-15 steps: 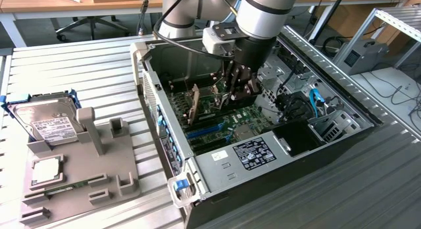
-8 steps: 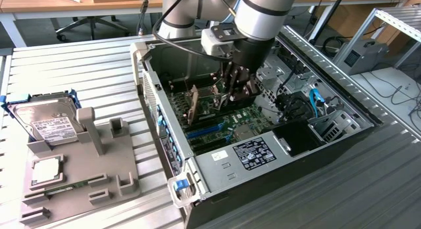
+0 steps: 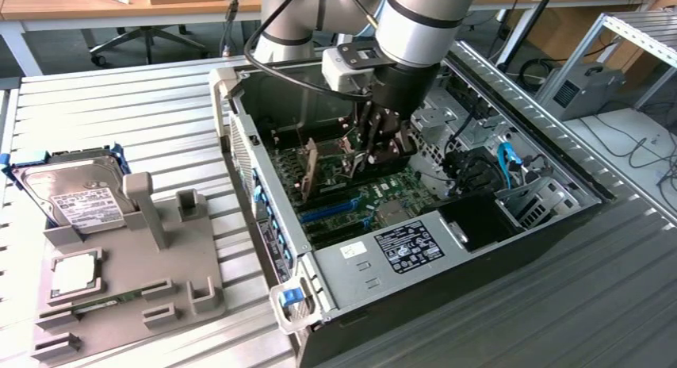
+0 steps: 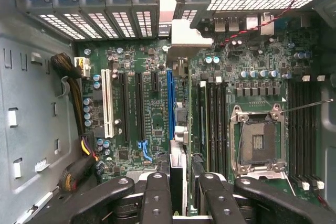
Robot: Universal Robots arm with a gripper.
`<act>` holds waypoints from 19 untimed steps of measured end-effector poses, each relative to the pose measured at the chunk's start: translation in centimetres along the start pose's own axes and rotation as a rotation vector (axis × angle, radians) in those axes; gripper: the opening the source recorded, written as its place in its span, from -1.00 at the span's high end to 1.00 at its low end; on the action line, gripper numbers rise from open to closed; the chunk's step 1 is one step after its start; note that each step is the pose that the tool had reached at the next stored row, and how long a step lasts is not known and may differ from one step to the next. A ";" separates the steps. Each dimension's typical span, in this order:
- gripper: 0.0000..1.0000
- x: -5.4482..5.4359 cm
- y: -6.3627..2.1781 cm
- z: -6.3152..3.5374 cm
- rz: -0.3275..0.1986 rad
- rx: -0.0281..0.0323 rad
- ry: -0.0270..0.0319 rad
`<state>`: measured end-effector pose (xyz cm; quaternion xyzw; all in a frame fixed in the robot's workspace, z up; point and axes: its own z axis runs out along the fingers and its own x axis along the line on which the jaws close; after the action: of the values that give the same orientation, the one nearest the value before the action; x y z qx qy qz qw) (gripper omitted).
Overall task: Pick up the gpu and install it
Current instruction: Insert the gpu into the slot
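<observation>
1. We see the pincer [image 3: 378, 152] lowered inside the open computer case [image 3: 550, 225], its black fingers [image 4: 156, 198] closed edge-on around the gpu [image 3: 313, 178].
2. The gpu stands upright on its long edge over the motherboard [image 3: 360, 195], near the case wall that faces the grey fixture, its silver bracket [image 4: 182, 34] reaching toward the rear slot grilles.
3. In the wrist view the card runs as a thin strip just beside the blue expansion slot [image 4: 170, 103]; we cannot tell whether it is seated in a slot.
4. The empty processor socket [image 4: 258, 141] lies on the far side of the memory slots [image 4: 214, 119] from the card.
5. On the slatted table [image 3: 127, 106], the grey fixture [image 3: 138, 281] holds the hard drive [image 3: 69, 195] at its far corner and a memory stick [image 3: 95, 298] low down.
</observation>
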<state>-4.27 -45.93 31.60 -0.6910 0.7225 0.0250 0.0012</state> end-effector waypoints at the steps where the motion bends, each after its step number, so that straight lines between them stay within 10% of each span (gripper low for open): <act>1: 0.48 0.0 0.01 0.03 0.000 0.0000 0.0000; 19: 0.48 0.0 0.15 0.67 0.000 0.0000 0.0000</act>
<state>-4.44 -45.93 30.94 -0.6910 0.7225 0.0250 0.0012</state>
